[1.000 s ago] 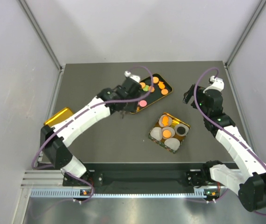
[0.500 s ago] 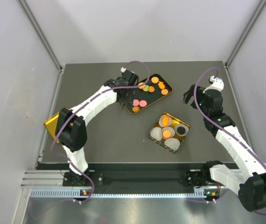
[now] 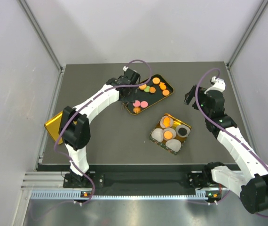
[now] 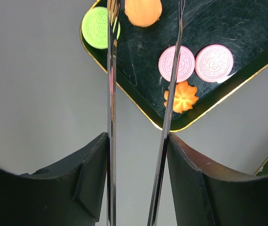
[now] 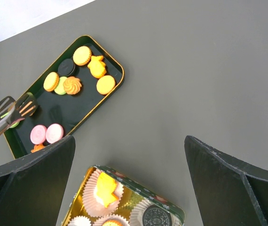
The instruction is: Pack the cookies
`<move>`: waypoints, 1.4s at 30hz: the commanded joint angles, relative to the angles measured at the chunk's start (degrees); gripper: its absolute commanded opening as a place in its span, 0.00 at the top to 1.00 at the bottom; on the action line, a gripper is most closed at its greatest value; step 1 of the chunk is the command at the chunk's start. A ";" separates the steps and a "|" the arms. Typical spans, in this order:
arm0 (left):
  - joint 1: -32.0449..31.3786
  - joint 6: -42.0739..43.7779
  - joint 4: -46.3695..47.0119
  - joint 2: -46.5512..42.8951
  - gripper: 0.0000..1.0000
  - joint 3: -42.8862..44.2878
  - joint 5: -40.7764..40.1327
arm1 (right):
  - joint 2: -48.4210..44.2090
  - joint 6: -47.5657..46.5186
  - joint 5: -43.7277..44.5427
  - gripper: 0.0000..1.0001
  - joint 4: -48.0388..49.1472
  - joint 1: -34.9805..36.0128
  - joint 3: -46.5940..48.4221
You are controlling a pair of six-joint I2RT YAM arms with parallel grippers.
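Left gripper (image 4: 137,139) clamped on a pair of metal tongs (image 4: 111,94), whose blades stand slightly apart and reach over the near corner of a black, gold-rimmed tray (image 4: 237,23). The cookies (image 4: 177,63) lie loose on this tray: two pink ones side by side, an orange rosette (image 4: 181,96) just beside them, and a green one (image 4: 98,28) under the left blade. More sit in paper cups (image 5: 106,189) in a gold box (image 5: 138,189) nearby. Right gripper (image 5: 129,141) is high over the table (image 3: 101,136), fingers wide apart and empty.

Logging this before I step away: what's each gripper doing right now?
Left gripper: closed on metal tongs.
Right gripper: open, holding nothing.
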 commanded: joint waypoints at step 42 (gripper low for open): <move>-4.42 3.18 -3.82 -7.56 0.66 4.31 -0.47 | -0.08 0.03 -0.52 0.00 2.34 -1.04 2.13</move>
